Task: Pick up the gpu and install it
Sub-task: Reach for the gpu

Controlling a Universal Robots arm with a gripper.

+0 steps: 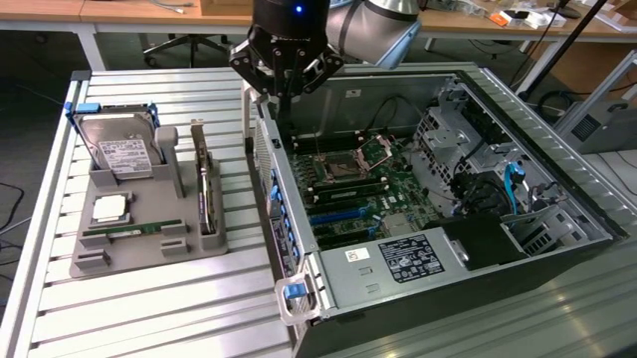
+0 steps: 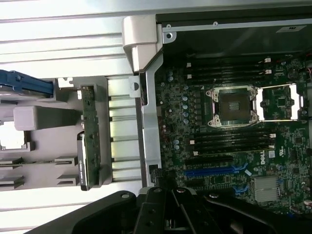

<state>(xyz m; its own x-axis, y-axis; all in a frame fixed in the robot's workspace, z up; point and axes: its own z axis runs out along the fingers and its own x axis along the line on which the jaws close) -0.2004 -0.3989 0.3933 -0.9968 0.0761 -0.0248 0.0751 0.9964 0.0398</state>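
Exterior view: my claw (image 1: 283, 101) hangs pinched shut and empty over the far left wall of the case (image 1: 448, 317). The gpu (image 1: 204, 186) stands on edge in the gray holder (image 1: 130, 253) on the surface (image 1: 149, 313), well apart from my claw, nearer and toward the exterior view's left.

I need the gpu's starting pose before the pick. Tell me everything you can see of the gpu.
The gpu is a thin, flat, dark board with a silvery metal bracket at one end. It stands on edge in a slot of the grey holder on the slatted table, between the hard drive and the open computer case. Only the holder touches it. The hand, shut, hangs over the case's wall, apart from it.
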